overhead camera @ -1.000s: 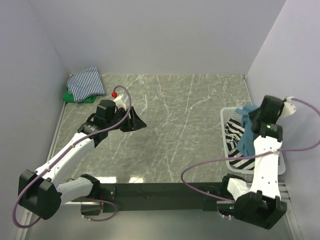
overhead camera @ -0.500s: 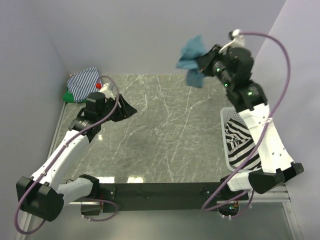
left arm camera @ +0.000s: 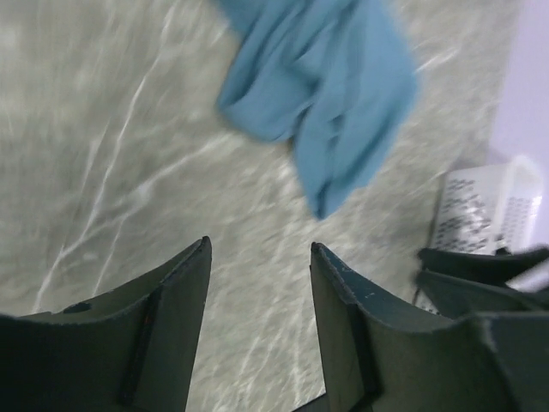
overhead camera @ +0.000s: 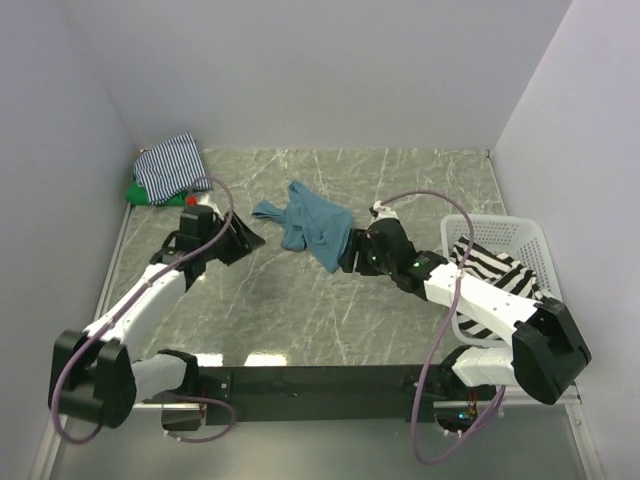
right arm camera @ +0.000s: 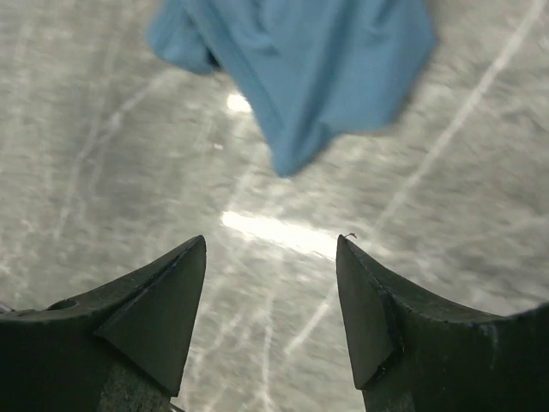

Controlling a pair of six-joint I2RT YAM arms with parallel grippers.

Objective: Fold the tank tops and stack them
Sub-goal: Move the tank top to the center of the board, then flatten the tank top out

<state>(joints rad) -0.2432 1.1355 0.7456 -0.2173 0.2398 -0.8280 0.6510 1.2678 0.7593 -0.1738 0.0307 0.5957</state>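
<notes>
The teal-blue tank top (overhead camera: 305, 225) lies crumpled on the marble table, between my two grippers. My left gripper (overhead camera: 252, 240) stands open just left of it, with nothing between the fingers; in the left wrist view the top (left arm camera: 330, 77) lies ahead of the left gripper (left arm camera: 260, 249). My right gripper (overhead camera: 347, 256) is open at the top's right end; in the right wrist view the cloth (right arm camera: 317, 60) lies just beyond the right gripper (right arm camera: 272, 243), apart from it. A thin navy-white striped top (overhead camera: 172, 165) rests folded on a green one (overhead camera: 140, 192) at the back left. The bold black-white striped top (overhead camera: 485, 275) fills the basket.
The white lattice basket (overhead camera: 510, 228) stands at the right edge of the table, and it shows as well in the left wrist view (left arm camera: 480, 210). Walls close the table at the back and on both sides. The right arm stretches low across the table from the right.
My right gripper carried the teal top out of the basket, swung it high over the table, came down to the middle and opened; the top now lies loose. The left gripper shifted slightly left.
</notes>
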